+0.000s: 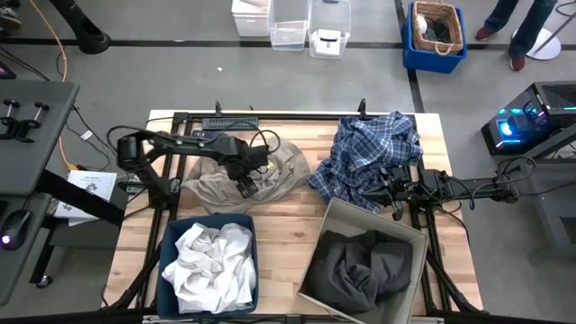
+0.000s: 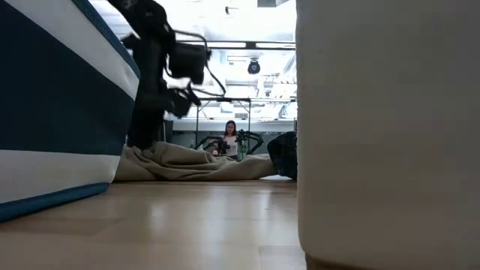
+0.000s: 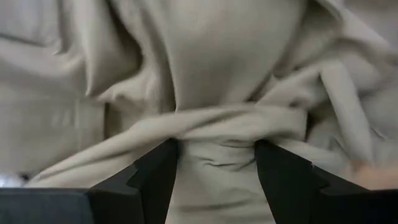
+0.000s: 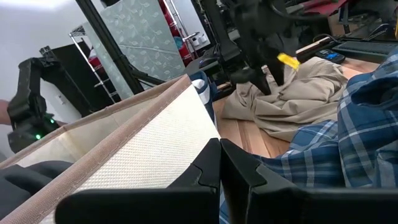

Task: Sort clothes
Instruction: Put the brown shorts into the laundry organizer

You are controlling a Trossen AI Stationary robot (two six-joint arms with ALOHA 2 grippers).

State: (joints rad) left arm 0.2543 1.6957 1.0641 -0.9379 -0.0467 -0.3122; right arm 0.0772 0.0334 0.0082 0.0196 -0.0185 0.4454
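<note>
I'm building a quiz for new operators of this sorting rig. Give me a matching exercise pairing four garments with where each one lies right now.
Things:
1. white shirt
2. dark grey garment
3. tan garment
4. plaid shirt

Places:
A. on the table under the left gripper
B. in the dark blue bin
C. on the table by the right gripper
D. in the cardboard box

Pairs: 1-B, 2-D, 3-A, 4-C

Bare table (image 1: 286, 220) lies between blue bin (image 1: 166, 243) and tan box (image 1: 335, 214).
</note>
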